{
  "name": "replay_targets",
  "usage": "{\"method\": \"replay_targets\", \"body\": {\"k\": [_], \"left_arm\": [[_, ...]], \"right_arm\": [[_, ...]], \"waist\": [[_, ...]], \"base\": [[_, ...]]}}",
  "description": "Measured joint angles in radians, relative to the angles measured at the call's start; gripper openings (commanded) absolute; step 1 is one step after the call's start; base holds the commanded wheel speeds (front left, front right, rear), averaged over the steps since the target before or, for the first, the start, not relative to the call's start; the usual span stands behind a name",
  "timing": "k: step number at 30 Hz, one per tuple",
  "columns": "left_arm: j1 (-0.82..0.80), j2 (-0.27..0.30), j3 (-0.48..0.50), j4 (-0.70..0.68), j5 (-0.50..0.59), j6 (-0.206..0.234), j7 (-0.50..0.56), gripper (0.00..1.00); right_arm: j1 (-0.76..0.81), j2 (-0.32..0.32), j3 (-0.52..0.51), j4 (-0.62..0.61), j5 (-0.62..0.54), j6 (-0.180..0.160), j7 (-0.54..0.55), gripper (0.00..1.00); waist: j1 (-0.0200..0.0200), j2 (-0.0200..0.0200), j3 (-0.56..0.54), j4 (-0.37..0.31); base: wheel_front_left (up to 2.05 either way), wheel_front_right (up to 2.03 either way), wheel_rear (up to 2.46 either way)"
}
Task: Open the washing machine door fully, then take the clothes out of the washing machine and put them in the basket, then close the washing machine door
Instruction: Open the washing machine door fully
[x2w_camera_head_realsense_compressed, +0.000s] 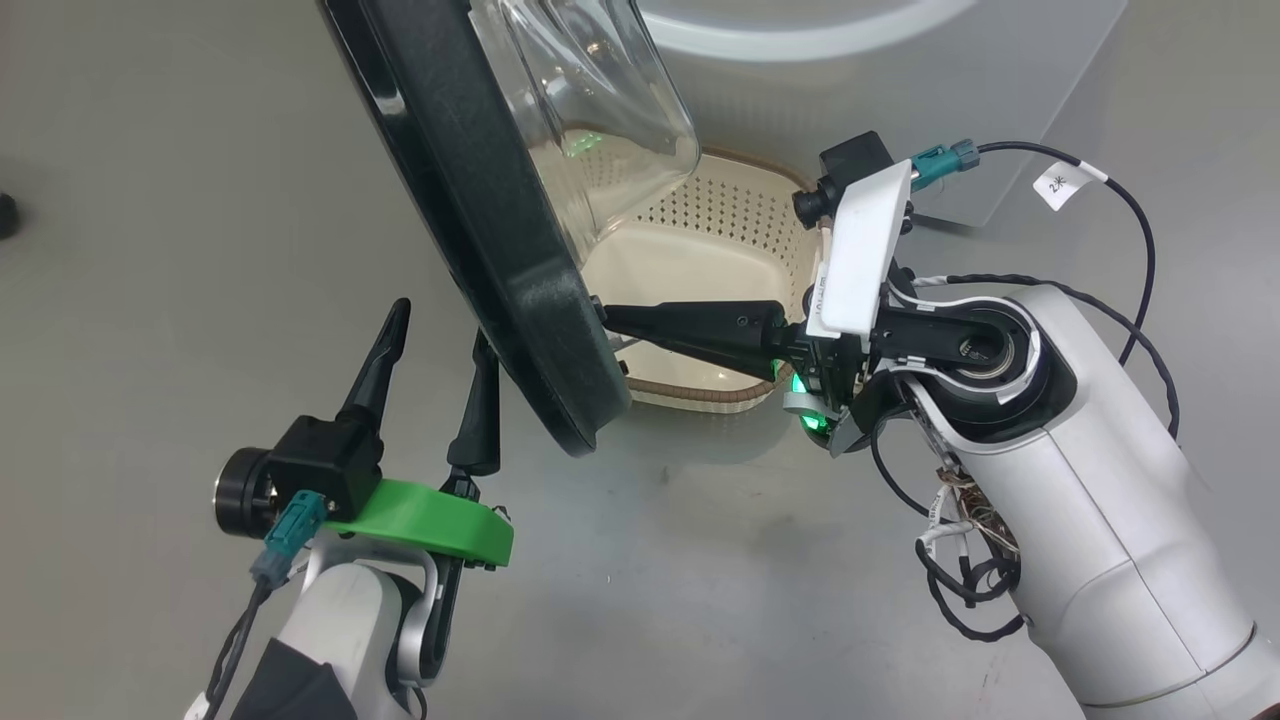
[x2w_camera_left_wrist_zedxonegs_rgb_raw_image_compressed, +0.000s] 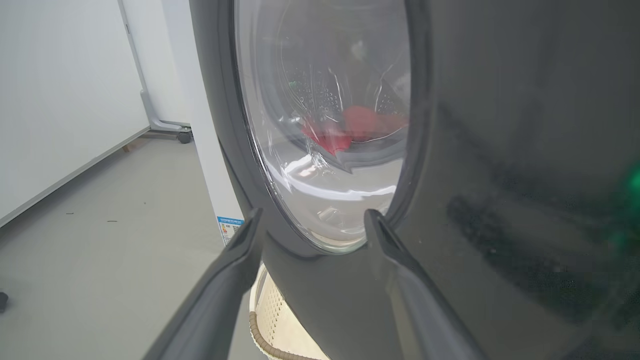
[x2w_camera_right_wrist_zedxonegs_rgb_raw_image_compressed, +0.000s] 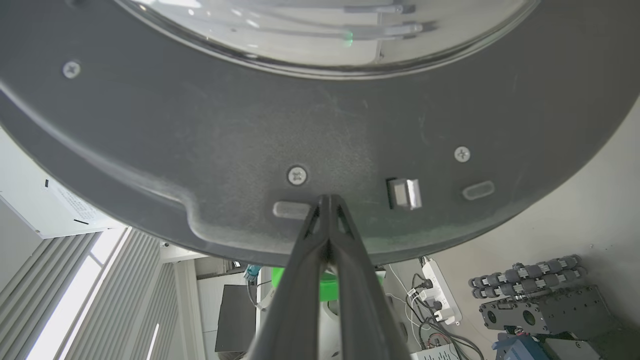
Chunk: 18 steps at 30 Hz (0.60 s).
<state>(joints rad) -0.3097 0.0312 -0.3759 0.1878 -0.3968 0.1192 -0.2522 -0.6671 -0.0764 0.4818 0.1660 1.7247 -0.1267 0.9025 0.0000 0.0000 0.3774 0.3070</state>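
The washing machine door (x2w_camera_head_realsense_compressed: 500, 250) stands edge-on, its glass bowl bulging toward the basket (x2w_camera_head_realsense_compressed: 740, 205), with the right pincer (x2w_camera_head_realsense_compressed: 605, 318) pinched together against its inner rim and the left pincer (x2w_camera_head_realsense_compressed: 442, 322) spread wide outside.

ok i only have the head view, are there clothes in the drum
Observer: Yes. In the left wrist view, through the washing machine door glass, red clothes lie low in the drum.
Operator: where on the door is the right gripper
Observer: In the right wrist view the right gripper is shut, with its tips on the door's inner rim. In that view they sit just left of the metal latch and below a screw.
Operator: and the left one
Observer: The left gripper is open and faces the door's outer side at the lower edge of the glass. I can't tell if it touches.
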Motion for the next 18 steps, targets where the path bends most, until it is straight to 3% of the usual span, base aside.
{"method": "replay_targets", "body": {"k": [4, 10, 16, 17, 18], "left_arm": [[0.004, 0.0, 0.012, 0.007, 0.002, 0.0, 0.0, 1.0], [0.01, 0.0, 0.037, 0.028, 0.004, 0.0, 0.0, 1.0], [0.038, 0.0, 0.064, 0.046, 0.013, 0.0, 0.0, 1.0], [0.051, 0.001, 0.074, 0.052, 0.016, 0.0, 0.0, 1.0], [0.058, 0.001, 0.078, 0.056, 0.019, 0.0, 0.0, 1.0]], "right_arm": [[0.001, 0.001, 0.007, -0.003, -0.029, 0.002, -0.03, 0.0], [0.032, 0.0, -0.015, -0.002, -0.097, 0.062, -0.106, 0.0], [0.071, -0.087, -0.028, -0.006, -0.267, 0.169, -0.23, 0.0], [0.083, -0.133, -0.026, -0.015, -0.368, 0.221, -0.29, 0.0], [0.085, -0.162, -0.02, -0.019, -0.429, 0.244, -0.318, 0.0]], "waist": [[0.0, 0.0, -0.015, -0.014], [0.0, 0.0, -0.057, -0.038], [0.0, 0.0, -0.117, -0.069], [0.0, 0.0, -0.138, -0.081], [0.0, 0.0, -0.149, -0.088]], "base": [[0.0, 0.0, 0.0], [0.0, 0.0, 0.0], [0.0, 0.0, 0.0], [0.0, 0.0, 0.0], [0.0, 0.0, 0.0]]}}
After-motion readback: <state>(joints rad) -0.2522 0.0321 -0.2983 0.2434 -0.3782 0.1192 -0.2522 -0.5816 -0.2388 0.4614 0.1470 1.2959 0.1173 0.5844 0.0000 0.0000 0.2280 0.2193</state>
